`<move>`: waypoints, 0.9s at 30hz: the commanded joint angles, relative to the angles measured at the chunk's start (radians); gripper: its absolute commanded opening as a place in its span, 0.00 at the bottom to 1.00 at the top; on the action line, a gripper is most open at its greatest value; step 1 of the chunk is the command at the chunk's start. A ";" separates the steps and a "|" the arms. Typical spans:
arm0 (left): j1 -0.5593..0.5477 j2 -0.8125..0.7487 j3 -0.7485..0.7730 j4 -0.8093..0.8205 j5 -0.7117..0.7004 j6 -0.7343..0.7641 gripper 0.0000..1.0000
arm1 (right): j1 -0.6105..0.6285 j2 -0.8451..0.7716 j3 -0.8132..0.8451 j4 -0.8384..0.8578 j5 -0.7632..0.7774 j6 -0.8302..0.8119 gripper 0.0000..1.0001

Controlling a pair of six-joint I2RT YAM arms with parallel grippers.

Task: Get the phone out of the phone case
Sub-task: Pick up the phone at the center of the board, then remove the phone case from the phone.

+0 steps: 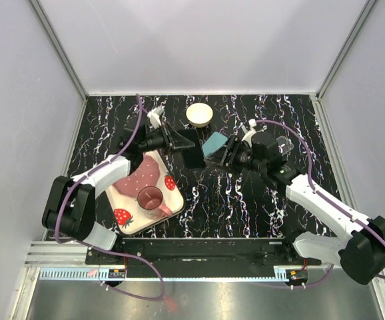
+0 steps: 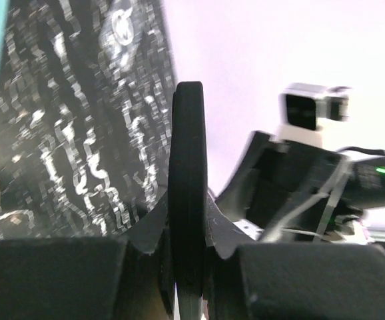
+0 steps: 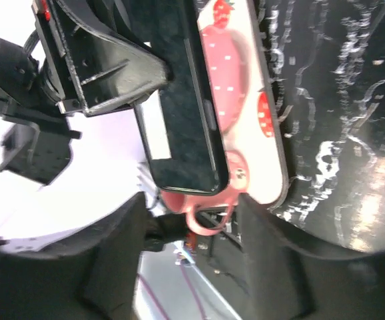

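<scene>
Left end effector, 1 phone, 1 case

White-shelled arms with black joints and black fingers trail purple cables.

desk centre: blocked; left fingers clamp the phone edge-up, right fingers spread just beside it, teal case between
far centre: cream round dish near the phone
near left: strawberry tray with pink cup
free: desk near centre between tray and right arm; far-right corner
</scene>
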 commanded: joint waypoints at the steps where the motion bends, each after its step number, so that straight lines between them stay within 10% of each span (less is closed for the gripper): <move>1: 0.042 -0.082 -0.003 0.368 0.112 -0.214 0.00 | -0.021 0.016 -0.058 0.360 -0.205 0.168 0.56; 12: 0.053 -0.128 0.083 0.239 0.098 -0.161 0.00 | -0.021 0.077 -0.104 0.593 -0.261 0.280 0.36; 17: 0.056 -0.121 0.065 0.306 0.095 -0.208 0.00 | -0.021 0.140 -0.162 0.805 -0.287 0.413 0.02; 27: 0.058 -0.122 0.074 0.323 0.098 -0.233 0.00 | -0.021 0.353 -0.240 1.406 -0.281 0.727 0.00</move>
